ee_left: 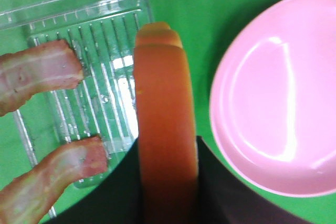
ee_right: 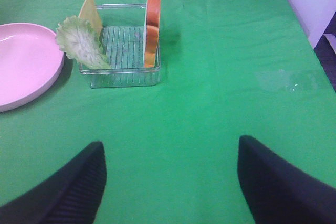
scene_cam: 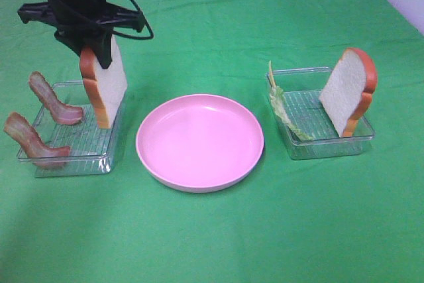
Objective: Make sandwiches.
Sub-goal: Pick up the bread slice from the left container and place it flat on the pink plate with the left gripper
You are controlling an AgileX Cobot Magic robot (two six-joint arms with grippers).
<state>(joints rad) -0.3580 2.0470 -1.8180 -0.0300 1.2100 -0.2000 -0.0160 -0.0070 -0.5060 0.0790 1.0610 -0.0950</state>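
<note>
1. While the left fingers grip the bread slice by its crust, upright at the left tray beside the bacon, lift straight, clear of the tray wall.
2. Lay it flat, centred on the bare pink plate.
3. Right fingers hang wide open, empty, above the bench and well short of the right tray — lettuce, cheese and the second slice stand there.

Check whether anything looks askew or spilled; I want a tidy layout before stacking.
Nothing spilled or damaged. Both bacon strips stick out past the edge of the left tray, and the lettuce leaf leans over the wall of the right tray.
</note>
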